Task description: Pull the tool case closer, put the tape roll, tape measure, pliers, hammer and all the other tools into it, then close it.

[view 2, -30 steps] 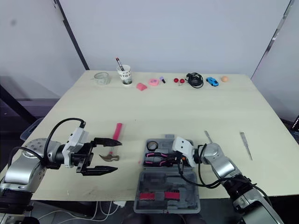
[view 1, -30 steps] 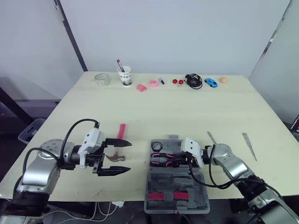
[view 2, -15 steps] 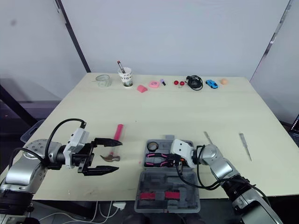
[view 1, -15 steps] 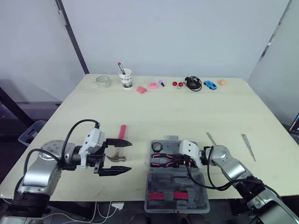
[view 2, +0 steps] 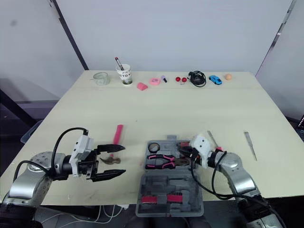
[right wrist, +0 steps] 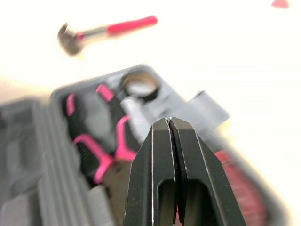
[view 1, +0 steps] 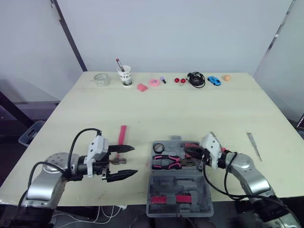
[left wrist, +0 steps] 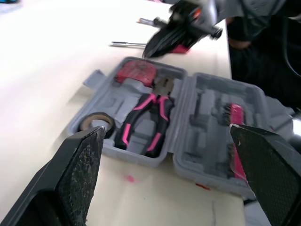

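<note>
The grey tool case (view 1: 176, 187) lies open at the table's front edge. In its far half rest the pink-handled pliers (view 1: 167, 162), the tape roll (view 1: 158, 148) and a red tape measure (left wrist: 136, 73). My right gripper (view 1: 189, 152) is shut with nothing in it, just above the case's right side next to the pliers' jaws. The hammer (view 1: 122, 136) with its pink handle lies left of the case. My left gripper (view 1: 135, 160) is open, and the hammer's head (view 1: 116, 160) shows between its two fingers.
Two slim metal tools (view 1: 214, 139) (view 1: 253, 145) lie right of the case. Along the far edge stand a glass (view 1: 101, 79), a cup with a pen (view 1: 125, 76), small pink items (view 1: 142, 87), a black cable (view 1: 196, 80), a blue toy car (view 1: 214, 80) and an orange ball (view 1: 227, 77).
My right gripper has drawn back to the right, off the pliers, which stay in the case. The left gripper holds its place at the hammer's head. The camera has shifted slightly.
</note>
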